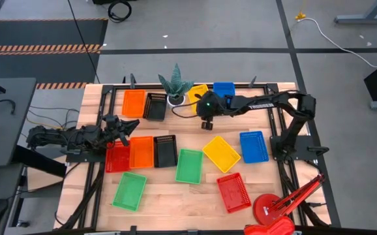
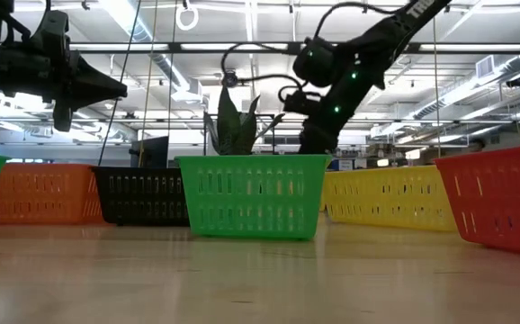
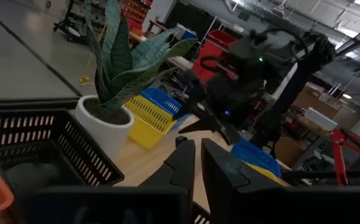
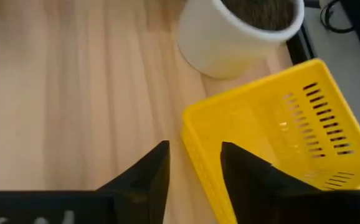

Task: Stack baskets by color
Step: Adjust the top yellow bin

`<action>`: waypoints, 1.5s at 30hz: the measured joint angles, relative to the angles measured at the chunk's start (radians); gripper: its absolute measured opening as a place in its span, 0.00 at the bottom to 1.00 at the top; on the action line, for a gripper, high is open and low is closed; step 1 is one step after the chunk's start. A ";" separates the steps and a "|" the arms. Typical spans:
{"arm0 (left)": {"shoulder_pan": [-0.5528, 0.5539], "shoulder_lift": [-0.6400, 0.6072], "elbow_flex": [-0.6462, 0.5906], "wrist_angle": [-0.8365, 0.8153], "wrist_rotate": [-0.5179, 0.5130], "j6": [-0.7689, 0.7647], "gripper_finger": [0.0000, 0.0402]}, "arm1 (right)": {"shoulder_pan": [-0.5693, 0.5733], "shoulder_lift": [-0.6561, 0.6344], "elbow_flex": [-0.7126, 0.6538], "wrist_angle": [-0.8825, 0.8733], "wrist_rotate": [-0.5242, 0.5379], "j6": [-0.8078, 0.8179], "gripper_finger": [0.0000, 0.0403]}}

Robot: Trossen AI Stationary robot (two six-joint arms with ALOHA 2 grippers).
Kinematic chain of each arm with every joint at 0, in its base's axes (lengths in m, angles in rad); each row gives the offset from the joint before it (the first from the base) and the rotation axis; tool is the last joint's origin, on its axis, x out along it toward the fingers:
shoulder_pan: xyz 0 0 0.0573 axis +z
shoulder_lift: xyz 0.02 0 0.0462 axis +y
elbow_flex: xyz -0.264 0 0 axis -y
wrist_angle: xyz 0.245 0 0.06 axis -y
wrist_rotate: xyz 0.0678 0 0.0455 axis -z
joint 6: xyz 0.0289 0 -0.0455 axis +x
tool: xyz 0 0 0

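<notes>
Right gripper [image 4: 195, 163] hovers upper centre of the counter [image 1: 175, 196], fingers spread astride the near wall of the yellow basket [image 4: 279, 130] beside the pot [image 4: 236, 31], seemingly poised to lift it toward its twin [image 1: 221, 153]; left gripper [image 3: 195, 163], fingers pressed together, waits left.

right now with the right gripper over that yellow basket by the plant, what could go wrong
The right gripper stands open above the near wall of the yellow basket, which sits close to the white pot. Coming down off-centre, a finger could shove the basket into the pot instead of straddling its wall. The left gripper, raised above the orange basket, has no clear target yet.
</notes>
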 joint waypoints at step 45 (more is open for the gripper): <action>0.000 0.008 0.000 0.000 -0.001 -0.002 0.08 | 0.104 -0.068 0.005 -0.100 0.300 0.164 0.27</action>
